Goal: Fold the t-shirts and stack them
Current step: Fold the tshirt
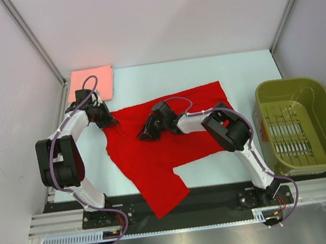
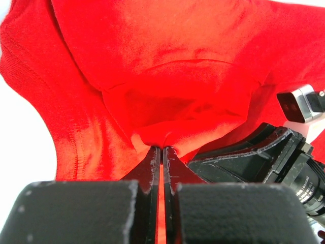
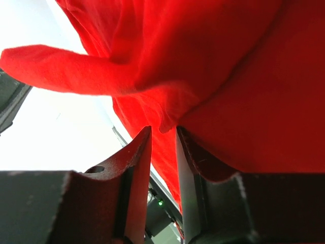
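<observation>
Two arms [image 1: 71, 131] bent inward; left gripper [image 2: 162, 150] pinches red t-shirt [image 1: 157, 171], right gripper [image 3: 163, 129] stands ajar.

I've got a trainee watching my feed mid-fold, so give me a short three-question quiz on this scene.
1. True or false: a folded shirt lies in the green basket.
2. Multiple choice: the pink t-shirt lies A) in the basket, B) at the far left corner of the table, C) over the table's near edge.
3. Short answer: which cloth is the left hand shut on?

Key: 1 false. 2 B. 3 the red t-shirt.
</observation>
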`<state>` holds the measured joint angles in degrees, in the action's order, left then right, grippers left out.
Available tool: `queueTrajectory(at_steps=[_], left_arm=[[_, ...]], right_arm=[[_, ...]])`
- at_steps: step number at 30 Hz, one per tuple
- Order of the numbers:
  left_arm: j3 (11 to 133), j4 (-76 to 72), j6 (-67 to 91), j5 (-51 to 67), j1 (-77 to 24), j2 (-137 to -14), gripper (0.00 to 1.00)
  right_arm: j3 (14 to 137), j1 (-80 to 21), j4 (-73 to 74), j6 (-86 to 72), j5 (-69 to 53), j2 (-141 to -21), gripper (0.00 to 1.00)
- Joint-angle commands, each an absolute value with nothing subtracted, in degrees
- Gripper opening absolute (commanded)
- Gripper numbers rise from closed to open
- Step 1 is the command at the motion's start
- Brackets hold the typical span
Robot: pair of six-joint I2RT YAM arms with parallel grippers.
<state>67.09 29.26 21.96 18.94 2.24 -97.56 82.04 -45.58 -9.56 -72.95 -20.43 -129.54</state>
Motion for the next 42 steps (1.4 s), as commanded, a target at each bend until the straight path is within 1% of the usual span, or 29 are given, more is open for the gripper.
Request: queueTrajectory(at_steps=[1, 6, 7, 10, 15, 17, 18, 19, 24, 26, 31, 37, 42], left_arm=[[67.85, 28.30, 20.57, 20.83, 2.37, -97.73, 0.00], [67.50, 28.13, 20.65, 21.18, 2.37, -97.65, 0.00], [67.41, 28.21, 20.57, 21.18, 2.37, -97.65, 0.00], [67.32, 28.56, 20.39, 20.92, 2.46, -97.38, 0.00], [66.45, 28.56, 20.57, 20.74, 2.46, -96.94, 0.00], [66.27, 28.65, 20.48, 20.57, 2.37, -96.77, 0.00], [66.27, 28.74, 20.57, 20.48, 2.37, -96.68, 0.00], [66.18, 29.18, 20.48, 20.04, 2.37, -96.42, 0.00], [65.66, 31.11, 20.30, 18.90, 2.37, -94.93, 0.00], [64.17, 31.55, 20.39, 19.25, 2.29, -93.78, 0.00], [58.99, 32.34, 21.27, 20.21, 2.29, -90.27, 0.00], [53.54, 33.92, 22.76, 22.50, 1.32, -86.31, 0.01], [50.19, 33.66, 24.43, 22.85, 0.44, -83.85, 0.03]], right_arm=[[84.29, -45.97, -9.93, -74.27, -19.07, -131.57, 0.31], [85.25, -45.53, -9.23, -75.40, -18.72, -132.54, 0.29], [85.34, -45.44, -8.97, -75.41, -18.72, -132.71, 0.26], [85.87, -45.26, -6.34, -74.27, -18.81, -132.19, 0.20], [86.57, -44.21, -3.61, -71.11, -20.21, -129.64, 0.17], [86.66, -43.77, -2.46, -69.44, -21.09, -128.85, 0.09], [86.66, -43.33, -2.55, -68.82, -21.70, -128.76, 0.01], [87.10, -43.16, -1.85, -66.90, -23.62, -128.76, 0.00], [90.79, -41.58, 6.31, -57.58, -26.80, -127.54, 0.00], [90.97, -40.61, 7.38, -55.56, -30.22, -127.09, 0.00], [93.25, -39.90, 15.46, -49.93, -37.95, -126.48, 0.00], [89.22, -38.76, 16.61, -44.48, -40.69, -124.46, 0.00], [88.24, -37.97, 18.89, -41.14, -41.92, -123.05, 0.00]])
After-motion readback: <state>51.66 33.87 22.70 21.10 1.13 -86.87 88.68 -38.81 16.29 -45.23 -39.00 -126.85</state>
